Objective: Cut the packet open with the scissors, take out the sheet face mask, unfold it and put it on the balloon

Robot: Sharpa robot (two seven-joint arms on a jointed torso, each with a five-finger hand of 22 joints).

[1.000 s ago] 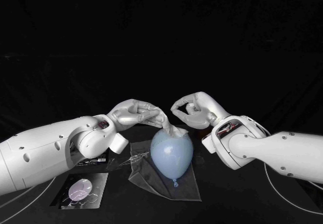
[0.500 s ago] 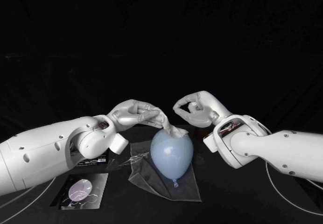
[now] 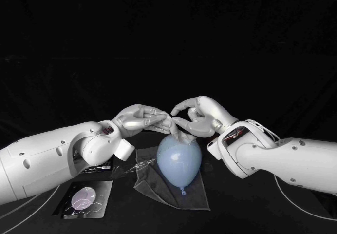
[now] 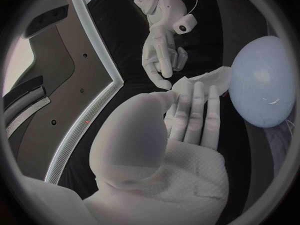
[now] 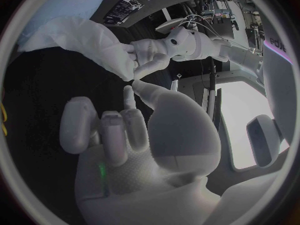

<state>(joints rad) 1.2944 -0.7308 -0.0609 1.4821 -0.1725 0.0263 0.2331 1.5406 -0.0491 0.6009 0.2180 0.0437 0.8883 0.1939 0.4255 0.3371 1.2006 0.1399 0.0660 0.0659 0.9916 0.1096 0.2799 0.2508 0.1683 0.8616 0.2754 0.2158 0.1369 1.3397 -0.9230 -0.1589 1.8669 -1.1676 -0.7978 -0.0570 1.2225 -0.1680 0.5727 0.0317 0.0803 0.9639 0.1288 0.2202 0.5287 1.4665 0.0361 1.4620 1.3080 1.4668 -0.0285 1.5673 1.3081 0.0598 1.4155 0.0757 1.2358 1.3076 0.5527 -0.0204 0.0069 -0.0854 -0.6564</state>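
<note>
A pale blue balloon (image 3: 179, 161) lies on the table with its knot toward me; it also shows in the wrist views (image 4: 262, 90) (image 5: 50, 7). The whitish sheet mask (image 3: 178, 133) (image 4: 203, 80) (image 5: 94, 40) drapes over the balloon's far end. My left hand (image 3: 142, 120) (image 5: 159, 47) pinches the mask's upper edge and holds it above the balloon. My right hand (image 3: 197, 116) (image 4: 159, 47) hovers just right of it with thumb and index finger slightly apart. Its fingertips (image 5: 128, 92) are close to the mask's edge, and nothing is in its grasp.
A dark grey cloth (image 3: 168, 192) lies under the balloon. The cut packet (image 3: 84, 200), printed with a pale face shape, lies at the front left. A dark packet strip (image 3: 97, 168) sits beside my left forearm. Cables (image 3: 302, 200) trail at the right.
My right hand has moved left toward the mask, and its fingers have uncurled from a closed ring. The left hand and the balloon have stayed put.
</note>
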